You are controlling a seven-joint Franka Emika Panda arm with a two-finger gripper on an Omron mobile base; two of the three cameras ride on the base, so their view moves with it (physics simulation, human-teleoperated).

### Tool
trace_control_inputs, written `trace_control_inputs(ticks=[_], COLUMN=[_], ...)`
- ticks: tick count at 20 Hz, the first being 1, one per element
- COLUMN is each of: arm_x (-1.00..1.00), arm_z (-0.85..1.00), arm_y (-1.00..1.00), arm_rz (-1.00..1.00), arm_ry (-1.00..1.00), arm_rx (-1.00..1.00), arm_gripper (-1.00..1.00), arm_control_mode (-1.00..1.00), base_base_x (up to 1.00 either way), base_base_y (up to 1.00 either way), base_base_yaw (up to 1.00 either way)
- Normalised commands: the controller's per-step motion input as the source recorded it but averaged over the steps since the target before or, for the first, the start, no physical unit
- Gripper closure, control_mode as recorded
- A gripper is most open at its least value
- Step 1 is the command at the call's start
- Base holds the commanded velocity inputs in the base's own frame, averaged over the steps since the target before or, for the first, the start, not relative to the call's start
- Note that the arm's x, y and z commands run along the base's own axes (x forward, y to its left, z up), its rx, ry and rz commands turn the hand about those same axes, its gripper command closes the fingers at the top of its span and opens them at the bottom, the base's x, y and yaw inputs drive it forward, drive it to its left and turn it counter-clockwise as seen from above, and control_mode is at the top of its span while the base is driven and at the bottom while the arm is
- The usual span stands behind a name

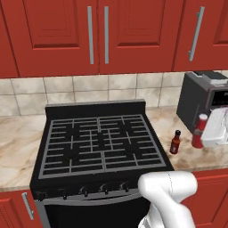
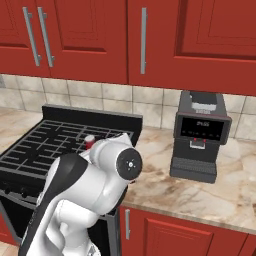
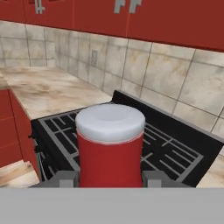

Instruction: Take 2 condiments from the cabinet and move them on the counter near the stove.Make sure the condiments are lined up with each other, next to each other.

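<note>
Right of the stove, on the near strip of worktop, you have the end effector clamped on the red bottle. In the hand view its two fingertips press the body from either side, low down, with the pale cap well clear above them. From the left base view the bottle stands upright, its foot at or just above the slab; which of the two you cannot tell.

The brown bottle stands upright on the worktop just left of the red one, apart from it, between it and the stove's right edge. The coffee machine sits behind both, toward the wall.

Judge the red bottle as light, rigid and smooth-sided: it should not give under the grip, but a round slick wall could twist or slide if you hold it loosely. Your hold on the straight body looks like the right place; the cap is narrower at its seam and would offer less. It is tall for its base, so it could tip when set down crooked.

Both cabinet doors are shut.
</note>
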Motion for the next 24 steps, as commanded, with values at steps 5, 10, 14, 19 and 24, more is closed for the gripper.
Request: trace_control_inputs(ticks=[5,10,14,19,24], arm_x=[0.04,0.12,0.13,0.07,0.07], arm_z=[-0.21,-0.25,-0.24,-0.18,-0.11], arm_y=[-0.36,-0.39,-0.31,-0.3,-0.23], arm_rz=[0.0,0.0,0.0,0.0,0.0], arm_ry=[0.0,0.0,0.0,0.01,0.04], arm_rx=[0.0,0.01,0.0,0.0,0.03], arm_gripper=[1.0,1.0,1.0,1.0,1.0], arm_control_mode=[-1.0,-1.0,-1.0,-1.0,-1.0], base_base_x=[0.0,0.0,0.0,0.0,0.0], base_base_y=[0.0,0.0,0.0,0.0,0.0], base_base_yaw=[0.0,0.0,0.0,0.0,0.0])
